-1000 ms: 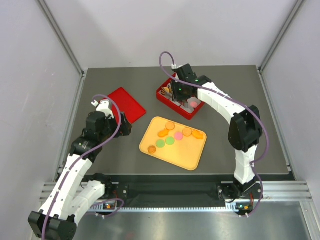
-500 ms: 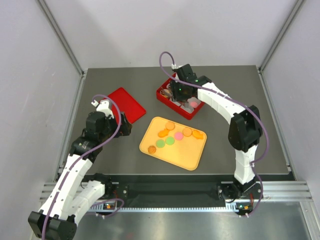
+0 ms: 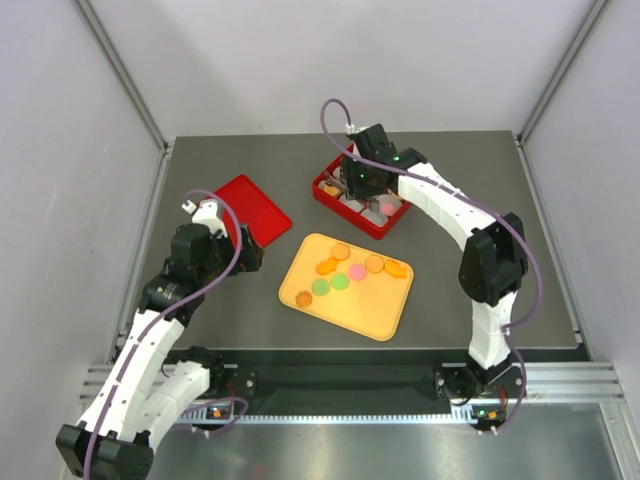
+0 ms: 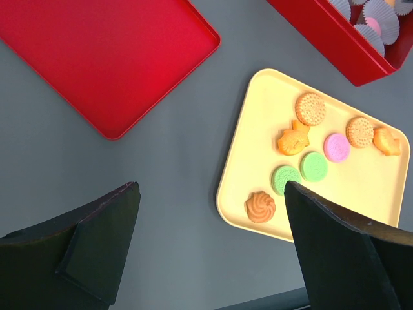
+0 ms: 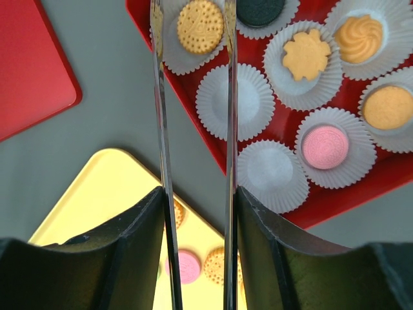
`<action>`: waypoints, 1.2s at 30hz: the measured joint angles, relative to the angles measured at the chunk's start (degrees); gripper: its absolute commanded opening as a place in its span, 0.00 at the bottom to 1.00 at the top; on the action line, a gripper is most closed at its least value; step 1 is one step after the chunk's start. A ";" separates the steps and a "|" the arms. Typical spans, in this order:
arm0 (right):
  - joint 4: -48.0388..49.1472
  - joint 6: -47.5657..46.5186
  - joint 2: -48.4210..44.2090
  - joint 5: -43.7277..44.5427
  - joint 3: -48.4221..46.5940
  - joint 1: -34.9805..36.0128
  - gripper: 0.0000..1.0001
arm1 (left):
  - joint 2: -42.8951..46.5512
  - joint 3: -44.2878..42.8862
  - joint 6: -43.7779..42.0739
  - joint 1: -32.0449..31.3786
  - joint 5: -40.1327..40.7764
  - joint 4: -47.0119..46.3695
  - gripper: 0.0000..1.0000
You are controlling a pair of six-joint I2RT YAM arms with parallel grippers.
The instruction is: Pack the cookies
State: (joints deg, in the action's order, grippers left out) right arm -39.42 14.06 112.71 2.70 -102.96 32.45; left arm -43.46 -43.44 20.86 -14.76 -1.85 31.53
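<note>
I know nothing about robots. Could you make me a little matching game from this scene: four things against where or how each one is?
Things:
1. black cookie
2. green cookies
3. red lid
4. left gripper

Places or states:
A. on the yellow tray
B. open, holding nothing
C. in a paper cup inside the red box
D. flat on the table, nothing in it

Pairs: 1-C, 2-A, 3-D, 4-B.
</note>
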 measured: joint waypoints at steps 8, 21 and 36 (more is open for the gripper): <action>-0.39 -0.20 -14.88 1.22 7.48 0.46 0.45 | 0.46 0.00 0.00 0.00 -0.13 -0.02 0.99; -4.55 5.97 -46.66 8.02 42.97 13.40 0.46 | 0.57 0.00 0.00 0.00 -0.35 -0.02 0.99; -5.18 9.16 -45.44 13.16 48.22 15.56 0.47 | 0.59 0.00 0.00 0.00 -0.48 -0.02 0.99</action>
State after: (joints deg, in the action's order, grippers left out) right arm -44.60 23.22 67.26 15.86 -54.74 48.01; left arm -42.87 -43.44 20.86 -14.76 -2.33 31.51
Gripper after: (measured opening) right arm 0.474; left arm 0.985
